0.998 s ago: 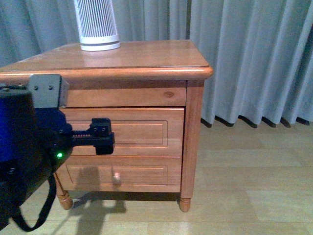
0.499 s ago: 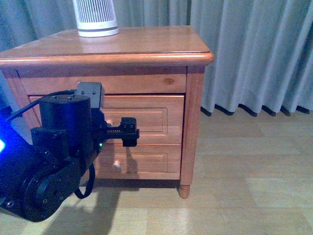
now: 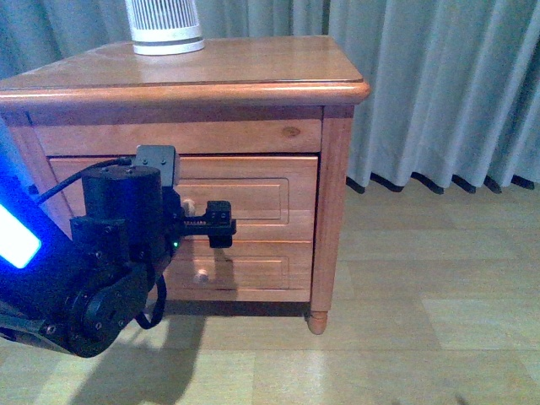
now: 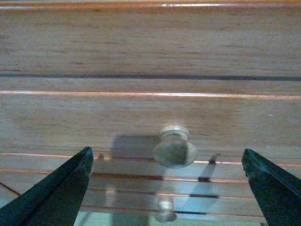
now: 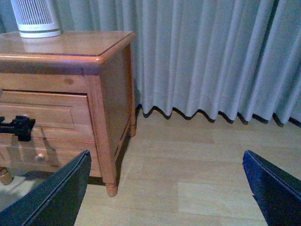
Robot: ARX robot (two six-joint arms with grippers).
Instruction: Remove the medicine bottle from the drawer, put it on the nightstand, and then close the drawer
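The nightstand (image 3: 253, 72) stands ahead at the left. Its upper drawer (image 3: 261, 198) looks shut, so the medicine bottle is hidden. My left gripper (image 3: 217, 224) is open just in front of the drawer's round knob (image 3: 189, 206) and holds nothing. In the left wrist view the knob (image 4: 175, 148) sits between and just ahead of the open gripper (image 4: 166, 162), not touched. My right gripper (image 5: 164, 160) is open and empty over the floor, to the right of the nightstand (image 5: 70, 52).
A large white ribbed device (image 3: 164, 25) stands at the back left of the nightstand top. The lower drawer has its own knob (image 3: 201, 275). Grey curtains (image 3: 439, 93) hang behind. The wooden floor (image 3: 422, 321) lies to the right.
My left arm has reached forward from close to the camera toward the upper drawer, and its gripper now sits by the knob. The nightstand has shifted slightly in the view.
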